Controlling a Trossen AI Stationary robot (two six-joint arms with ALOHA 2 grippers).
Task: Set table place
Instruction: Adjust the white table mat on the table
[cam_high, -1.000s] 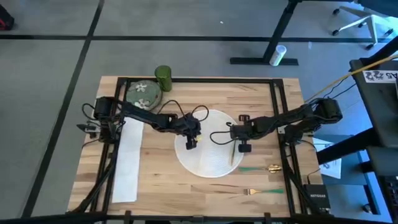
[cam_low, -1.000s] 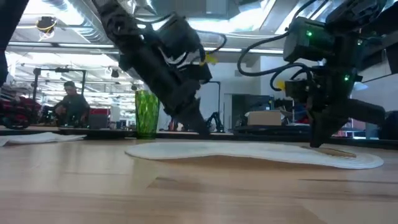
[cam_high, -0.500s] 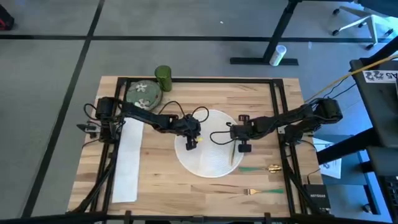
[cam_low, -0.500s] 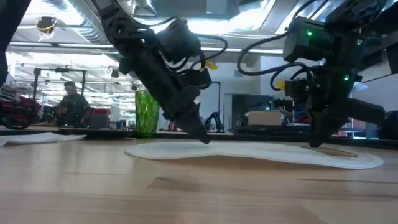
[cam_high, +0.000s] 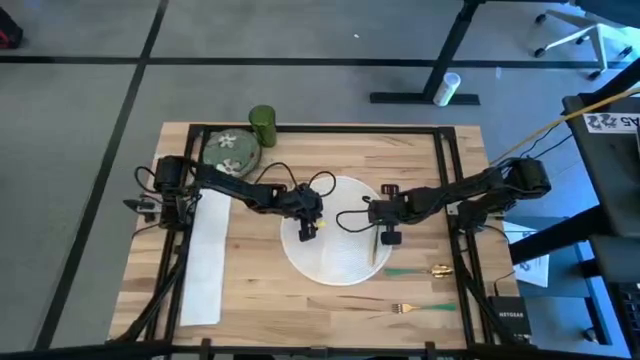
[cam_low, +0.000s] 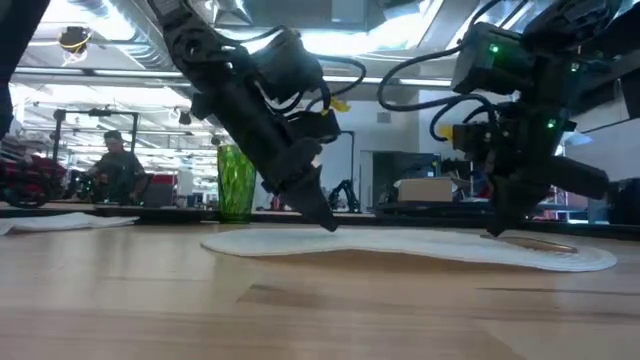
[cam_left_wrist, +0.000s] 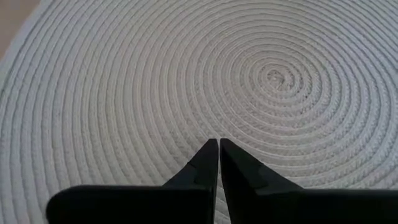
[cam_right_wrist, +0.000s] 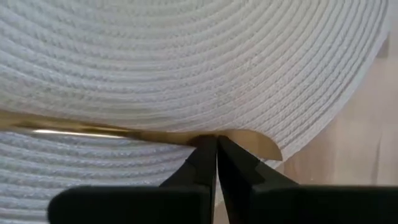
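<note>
Risk sits mostly with the right claw (cam_right_wrist: 216, 140), whose fingers are pinched together on a thin gold piece of cutlery (cam_right_wrist: 81, 132) lying on the round woven placemat (cam_high: 337, 230); the right wrist view shows a flat rounded gold end just past the tips, at the mat's edge; whether it is a knife I cannot tell, and the hold is at one end of a long, slick bar, so it could pivot or slip out if lifted fast; dragged instead of raised, it may catch the coiled ridges and pull the mat askew.

The left claw (cam_left_wrist: 217, 144) hovers low over the mat near its left side, fingers pressed together and empty; it appears close to or touching the weave, and a sideways sweep from there could shift the mat under the right claw's work; the two arms meet over the same mat, near each other, so a careless crossing could knock them together.

The desk (cam_high: 260, 290) carries everything: the mat at its centre, a green tumbler (cam_high: 262, 126) at the far left corner just beside a floral bowl (cam_high: 231, 152), a folded white napkin (cam_high: 206, 262) along the left side, and a green-handled gold spoon (cam_high: 418, 270) and fork (cam_high: 424, 308) well right of and nearer than the mat; these pieces lie loose near the right arm's path, so a low retreat of that arm might scatter them; the tumbler would tip easily if the left arm brushes it.
</note>
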